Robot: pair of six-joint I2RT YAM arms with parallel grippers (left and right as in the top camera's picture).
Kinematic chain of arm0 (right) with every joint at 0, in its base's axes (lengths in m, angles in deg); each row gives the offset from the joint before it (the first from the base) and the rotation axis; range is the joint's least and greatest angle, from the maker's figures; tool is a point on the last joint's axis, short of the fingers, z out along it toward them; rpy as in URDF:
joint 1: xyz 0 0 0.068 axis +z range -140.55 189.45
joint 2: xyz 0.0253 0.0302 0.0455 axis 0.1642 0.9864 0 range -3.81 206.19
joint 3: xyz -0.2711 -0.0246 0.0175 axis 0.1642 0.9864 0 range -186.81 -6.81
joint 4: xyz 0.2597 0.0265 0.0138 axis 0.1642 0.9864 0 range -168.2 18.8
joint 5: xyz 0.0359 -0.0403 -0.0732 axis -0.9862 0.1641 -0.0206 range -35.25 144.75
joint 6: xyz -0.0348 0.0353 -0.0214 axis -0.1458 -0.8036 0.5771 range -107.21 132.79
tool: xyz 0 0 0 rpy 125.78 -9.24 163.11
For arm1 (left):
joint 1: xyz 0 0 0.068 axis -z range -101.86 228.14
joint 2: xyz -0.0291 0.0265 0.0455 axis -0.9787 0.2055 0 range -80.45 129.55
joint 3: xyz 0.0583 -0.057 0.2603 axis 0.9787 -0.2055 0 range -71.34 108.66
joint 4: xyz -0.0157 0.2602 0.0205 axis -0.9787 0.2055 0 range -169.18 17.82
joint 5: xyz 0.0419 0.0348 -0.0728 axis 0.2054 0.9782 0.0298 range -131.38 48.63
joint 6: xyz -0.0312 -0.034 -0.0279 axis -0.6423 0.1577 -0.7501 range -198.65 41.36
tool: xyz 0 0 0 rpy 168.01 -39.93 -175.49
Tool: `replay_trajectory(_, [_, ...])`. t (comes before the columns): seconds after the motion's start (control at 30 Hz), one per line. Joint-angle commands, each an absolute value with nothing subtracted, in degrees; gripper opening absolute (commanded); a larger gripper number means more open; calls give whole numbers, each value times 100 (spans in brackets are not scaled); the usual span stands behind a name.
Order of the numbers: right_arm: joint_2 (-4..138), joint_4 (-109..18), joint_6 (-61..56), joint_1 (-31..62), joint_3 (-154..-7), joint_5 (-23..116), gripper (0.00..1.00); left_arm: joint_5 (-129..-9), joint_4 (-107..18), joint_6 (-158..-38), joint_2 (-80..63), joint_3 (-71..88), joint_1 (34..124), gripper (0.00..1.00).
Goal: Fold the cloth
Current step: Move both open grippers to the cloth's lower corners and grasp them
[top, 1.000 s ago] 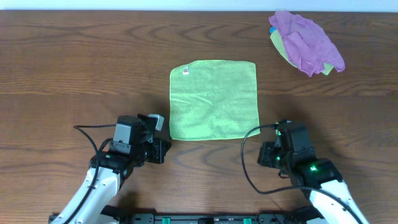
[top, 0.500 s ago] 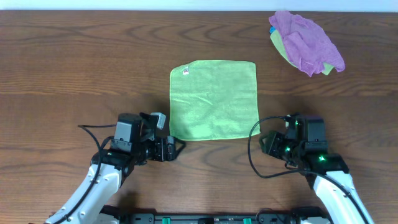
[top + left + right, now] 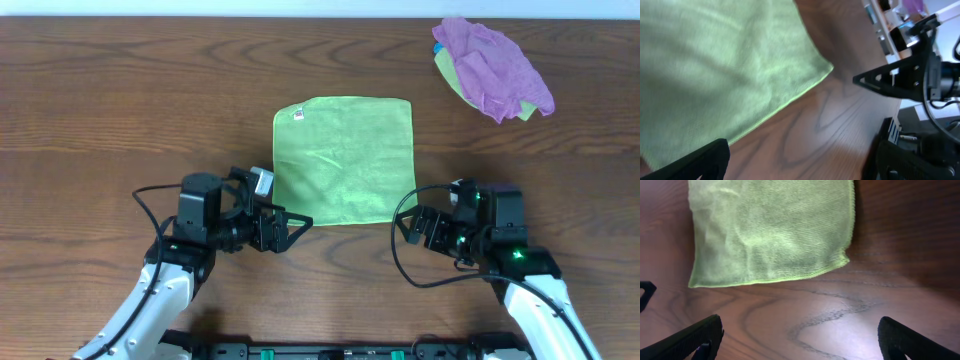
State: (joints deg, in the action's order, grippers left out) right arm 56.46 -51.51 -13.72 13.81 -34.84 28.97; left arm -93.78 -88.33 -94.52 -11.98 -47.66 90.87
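Here, the cloth (image 3: 344, 160) lies flat on the wooden table (image 3: 120, 120).

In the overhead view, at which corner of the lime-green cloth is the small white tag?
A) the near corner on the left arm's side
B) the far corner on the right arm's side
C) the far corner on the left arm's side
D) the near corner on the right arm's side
C: the white tag sits on the cloth at the corner far from the robot, on its left arm's side.
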Motion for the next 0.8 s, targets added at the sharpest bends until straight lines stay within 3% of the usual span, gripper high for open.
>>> replay_trajectory(0.0, [5646, -5170, -1468, 1342, -3456, 2704, 99, -9524, -8975, -9970, -1172, -4764, 9052, 95])
replay_trajectory(0.07, [5646, -5166, -1507, 1344, -3456, 2702, 99, -9535, -8975, -10539, -1172, -4764, 9052, 95])
replay_trajectory(0.3, [5646, -5166, -1503, 1344, -3456, 2582, 99, -9572, -8975, -10781, -1172, -4764, 9052, 95])
replay_trajectory(0.43, [5646, -5096, -1656, 1344, -3456, 2575, 99, -9539, -8968, -11734, -1172, -4766, 9052, 95])
replay_trajectory(0.77, [5646, -4799, -1383, 1344, -3456, 2641, 98, -9142, -8000, -11785, -1172, -4766, 9054, 95])
